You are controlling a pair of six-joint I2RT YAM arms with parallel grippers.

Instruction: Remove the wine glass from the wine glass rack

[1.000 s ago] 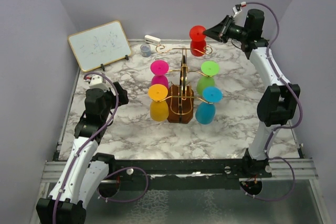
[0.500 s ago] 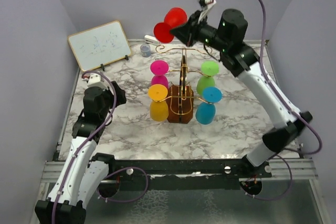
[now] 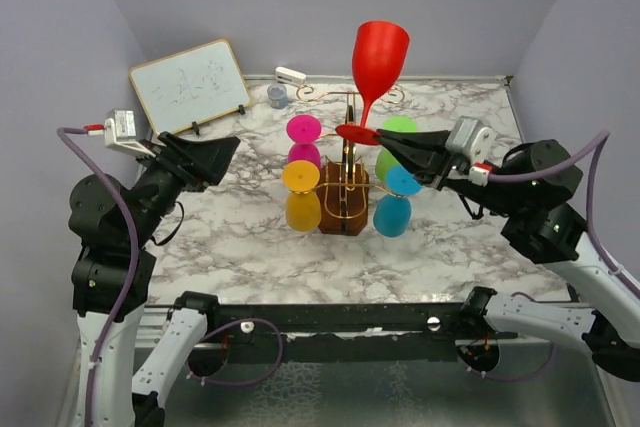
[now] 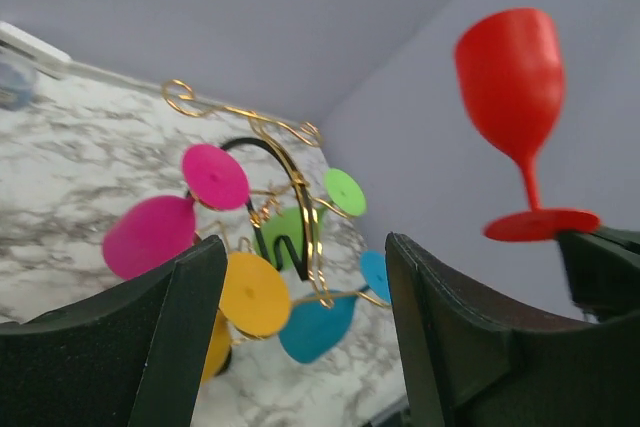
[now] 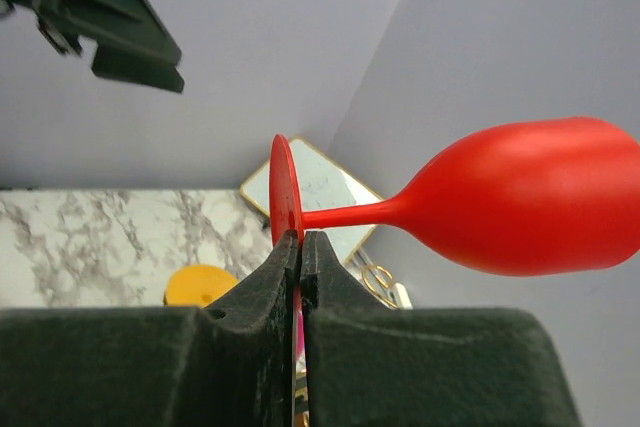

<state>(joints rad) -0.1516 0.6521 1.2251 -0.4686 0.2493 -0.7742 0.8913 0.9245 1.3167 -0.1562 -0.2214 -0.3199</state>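
The gold wire wine glass rack [image 3: 345, 162] stands mid-table on its dark wooden base, with pink, orange, green and blue glasses hanging on it; it also shows in the left wrist view [image 4: 295, 197]. My right gripper [image 3: 385, 144] is shut on the foot of a red wine glass [image 3: 378, 59], holding it upright in the air above the rack. In the right wrist view the fingertips [image 5: 300, 247] pinch the red foot disc, the red glass [image 5: 520, 209] lying sideways. My left gripper [image 3: 225, 147] is open and empty, raised left of the rack; the red glass [image 4: 510, 82] shows beyond it.
A small whiteboard [image 3: 190, 85] leans at the back left. A small blue cup [image 3: 277, 96] and a white eraser-like object [image 3: 290, 75] sit at the back edge. Purple walls close in the marble table [image 3: 250, 237] on three sides.
My right arm swung from the back to mid-table, turning the red glass upright above the rack. My left arm rose and its gripper now points at the rack.
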